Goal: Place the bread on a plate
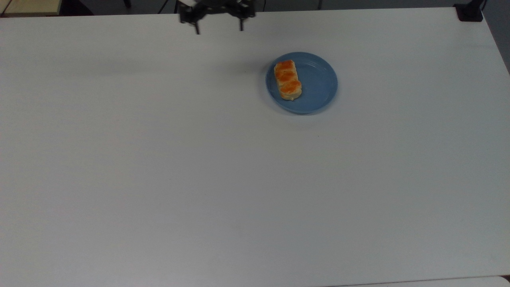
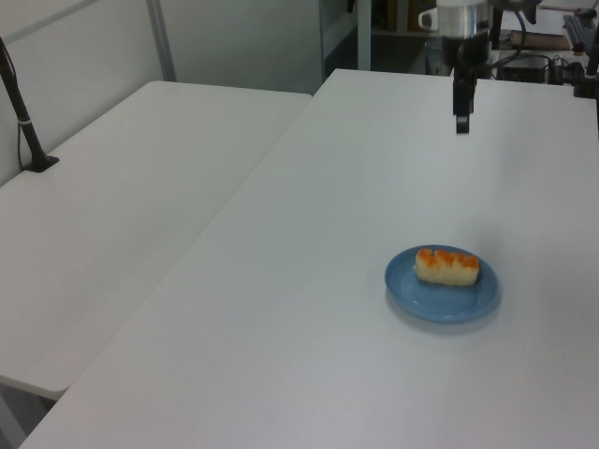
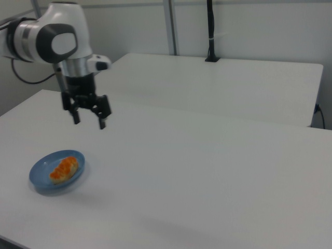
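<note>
The bread [image 1: 287,79], a pale loaf with three orange-brown bumps, lies on the round blue plate [image 1: 318,85], on the plate's left half in the top view. From the side, the bread [image 2: 446,266] sits flat on the plate [image 2: 468,301]; the right view also has the bread [image 3: 64,169] on the plate [image 3: 39,174]. My gripper [image 1: 219,30] hangs open with nothing between its fingers, high above the table and well away from the plate, at the top view's upper edge. The gripper [image 3: 89,122] has its fingers spread, and the gripper [image 2: 461,122] hangs far behind the plate.
The white table [image 1: 199,179] holds nothing else. A second white table [image 2: 122,187] stands alongside. A black post [image 2: 23,122] is clamped to that second table, and a black clamp [image 1: 470,12] sits at the top view's upper right corner.
</note>
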Controlling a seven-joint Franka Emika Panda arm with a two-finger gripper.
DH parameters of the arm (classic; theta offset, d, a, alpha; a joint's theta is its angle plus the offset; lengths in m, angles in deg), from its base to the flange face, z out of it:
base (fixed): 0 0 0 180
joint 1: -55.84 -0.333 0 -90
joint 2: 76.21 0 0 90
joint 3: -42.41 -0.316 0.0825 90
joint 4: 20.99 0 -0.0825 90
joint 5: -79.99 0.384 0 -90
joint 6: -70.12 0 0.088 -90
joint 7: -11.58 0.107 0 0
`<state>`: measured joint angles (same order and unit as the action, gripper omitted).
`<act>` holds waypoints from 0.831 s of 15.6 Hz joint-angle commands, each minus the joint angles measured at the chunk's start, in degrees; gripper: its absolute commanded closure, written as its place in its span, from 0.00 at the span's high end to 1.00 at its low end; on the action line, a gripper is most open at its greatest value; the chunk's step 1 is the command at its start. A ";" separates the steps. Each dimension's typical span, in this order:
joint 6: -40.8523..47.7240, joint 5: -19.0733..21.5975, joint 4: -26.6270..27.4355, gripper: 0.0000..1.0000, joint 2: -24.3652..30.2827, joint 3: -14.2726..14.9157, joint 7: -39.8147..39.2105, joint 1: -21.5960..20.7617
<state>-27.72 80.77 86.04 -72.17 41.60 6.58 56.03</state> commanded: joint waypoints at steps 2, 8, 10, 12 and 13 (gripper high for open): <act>-1.03 -0.78 -4.90 1.00 0.27 0.99 -2.81 5.78; -2.27 -0.69 -11.32 1.00 -5.71 1.17 -3.87 7.54; -1.83 -0.43 -11.32 1.00 -5.27 1.60 -4.05 7.46; -1.83 -0.08 -11.50 1.00 -5.18 2.22 -4.13 7.19; -1.83 -0.08 -11.50 1.00 -5.09 2.22 -4.14 7.10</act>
<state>-30.18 80.76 75.51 -77.61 42.79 3.10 63.88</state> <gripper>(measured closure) 0.000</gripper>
